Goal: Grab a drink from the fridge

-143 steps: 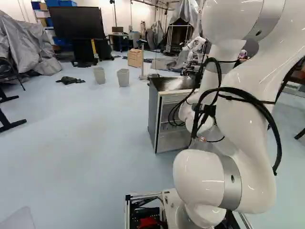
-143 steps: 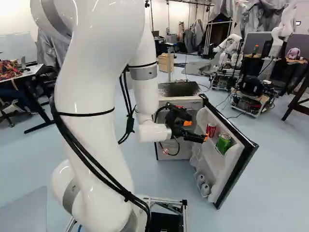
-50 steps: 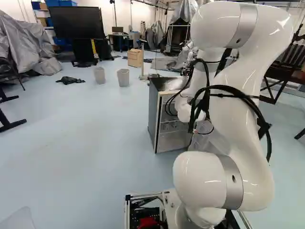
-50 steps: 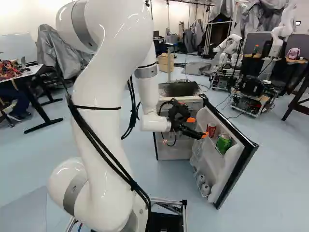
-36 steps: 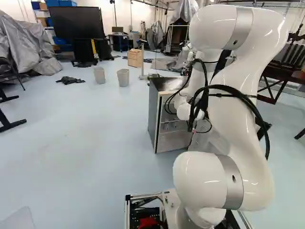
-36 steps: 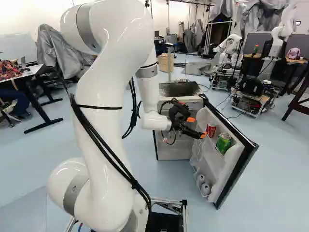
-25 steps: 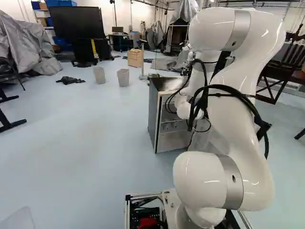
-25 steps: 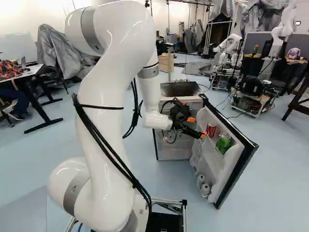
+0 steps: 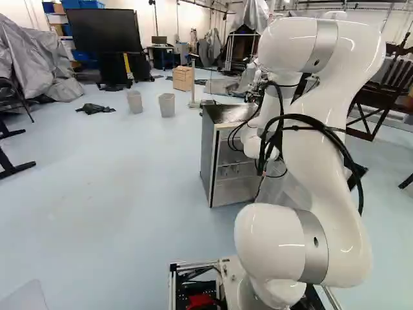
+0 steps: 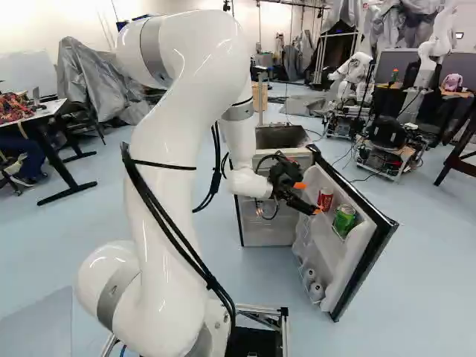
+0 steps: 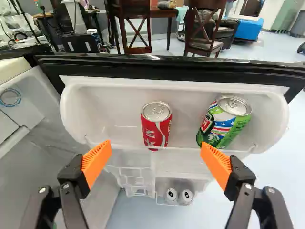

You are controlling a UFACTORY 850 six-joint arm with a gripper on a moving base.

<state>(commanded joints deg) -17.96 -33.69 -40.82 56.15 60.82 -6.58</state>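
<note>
My gripper has its two fingers wide apart, with nothing in them. The red can stands just ahead of the gap between my orange pads. It sits in the top shelf of the open fridge door. A green can tilts near it, in the same shelf. Two round can tops show lower in the door. The fridge is beside my fingers, on the other side from the green can.
</note>
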